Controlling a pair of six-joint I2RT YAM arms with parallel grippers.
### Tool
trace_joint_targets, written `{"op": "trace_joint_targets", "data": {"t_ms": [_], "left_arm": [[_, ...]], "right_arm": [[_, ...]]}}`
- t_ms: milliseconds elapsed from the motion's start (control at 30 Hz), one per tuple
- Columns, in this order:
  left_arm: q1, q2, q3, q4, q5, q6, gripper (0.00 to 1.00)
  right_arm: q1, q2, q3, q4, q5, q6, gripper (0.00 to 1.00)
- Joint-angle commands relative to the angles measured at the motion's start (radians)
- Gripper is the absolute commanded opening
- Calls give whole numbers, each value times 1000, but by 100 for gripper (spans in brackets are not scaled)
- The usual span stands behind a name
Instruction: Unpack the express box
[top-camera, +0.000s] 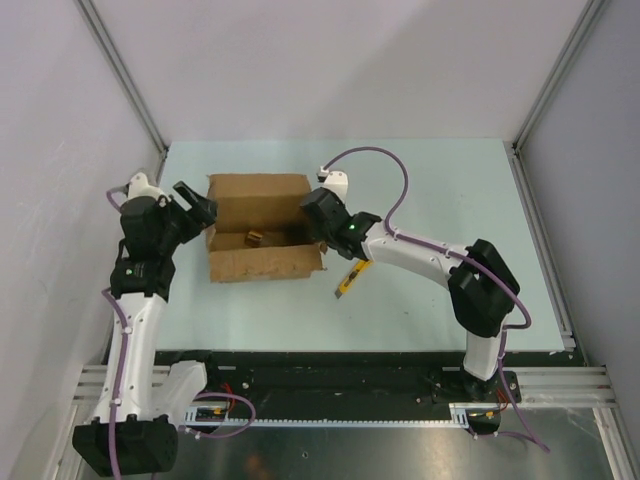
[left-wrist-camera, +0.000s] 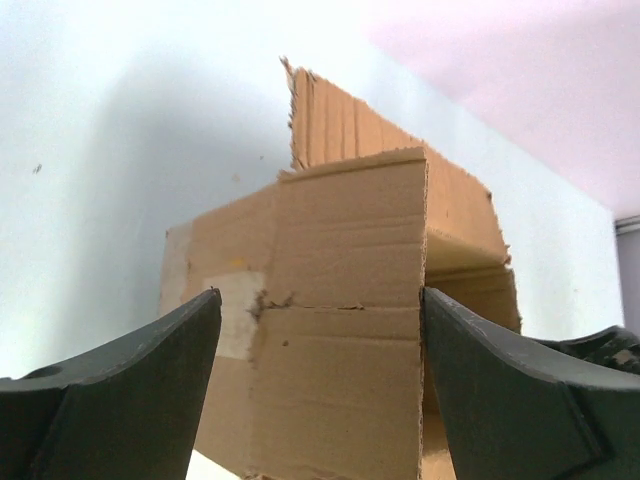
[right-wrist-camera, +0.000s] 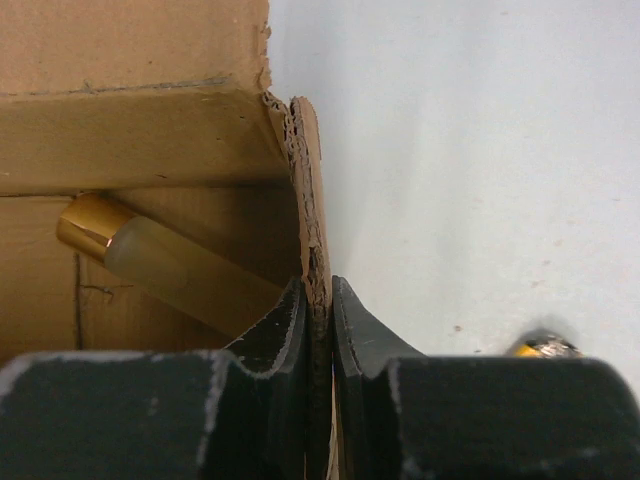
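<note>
Cardboard flaps of the express box (top-camera: 262, 228) are already standing open, so the opening step is looking finished. The box is sitting on the table (top-camera: 440, 200), left of the middle, between the two arms. The right gripper (top-camera: 314, 231) is pinching the right wall of the box: in the right wrist view its fingers (right-wrist-camera: 280, 335) are pressing together on the torn cardboard edge. The left gripper (top-camera: 198, 208) is hovering at the far left corner of the box with its jaws spread wide, holding nothing. Its wrist view is showing the box side ahead between them, and I cannot tell if they are touching it. A small bottle (right-wrist-camera: 165, 262) with a frosted body and a gold cap is lying inside the box. A yellow utility knife (top-camera: 350, 280) is lying on the table just right of the box, on the near side. In my judgement the task is about half done: the content is waiting to be lifted out.
</note>
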Motion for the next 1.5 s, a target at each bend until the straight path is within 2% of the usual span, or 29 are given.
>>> {"op": "trace_joint_targets", "data": {"t_ms": [0,100,300,500,1033,1267,1467], "left_arm": [[37,-5,-25,110,103,-28,84],[40,9,-39,133,132,-33,84],[41,78,-86,153,144,6,83],[41,130,-123,181,82,9,82],[31,366,-86,310,173,-10,78],[1,406,-62,342,204,27,78],[1,371,-42,342,183,47,78]], "right_arm": [[-59,-49,3,-152,235,-41,0],[-81,-63,4,-175,289,-44,0],[-87,-78,0,-176,293,-56,0],[-81,-75,0,-169,284,-56,0],[-70,-61,-2,-133,215,-61,0],[-61,-57,0,-110,204,-73,1],[-61,-60,4,-107,206,-76,1]]}}
